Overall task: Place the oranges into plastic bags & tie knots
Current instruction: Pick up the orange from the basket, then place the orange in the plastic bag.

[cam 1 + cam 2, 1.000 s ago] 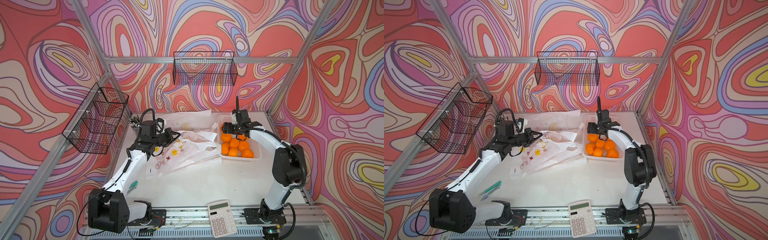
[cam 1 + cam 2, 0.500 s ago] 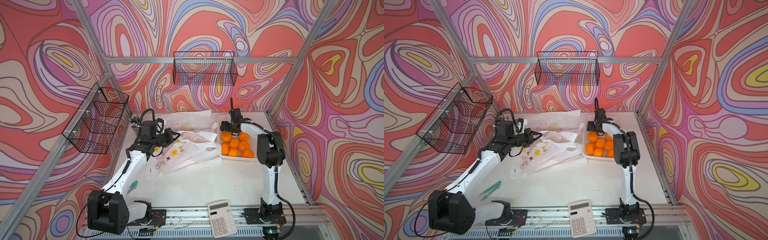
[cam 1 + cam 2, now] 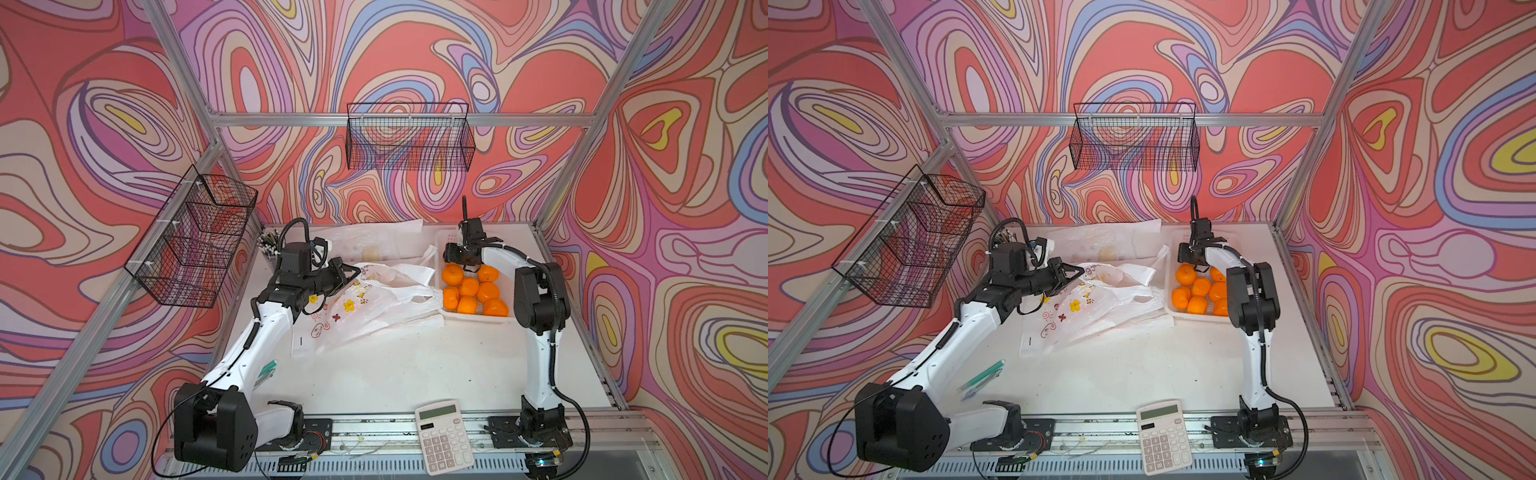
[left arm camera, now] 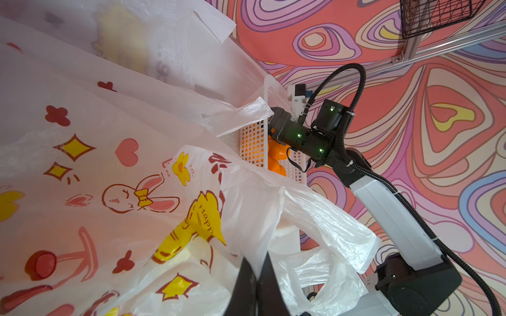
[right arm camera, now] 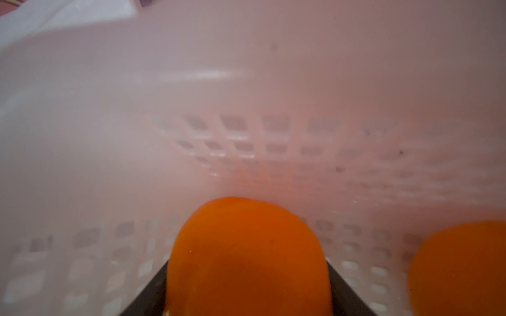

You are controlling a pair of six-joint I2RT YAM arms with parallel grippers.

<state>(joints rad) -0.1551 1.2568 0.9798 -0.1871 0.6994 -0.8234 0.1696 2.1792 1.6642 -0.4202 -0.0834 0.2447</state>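
Right wrist view: right fingers [image 5: 346,296] grasp one orange [image 5: 246,254] inside the basket [image 5: 246,136] (both top views show seven oranges [image 3: 469,286]). Beside the basket lie at least two plastic bags [image 3: 353,307], one clenched by left fingers [image 4: 243,287].

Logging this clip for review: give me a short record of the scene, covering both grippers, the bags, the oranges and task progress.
left gripper: shut on an edge of the printed bag
right gripper: inside the white basket, closed around one orange
other oranges: loose in the basket, beside the printed bag
second bag: lying at the back of the table
bagged oranges: none seen
knots: none tied
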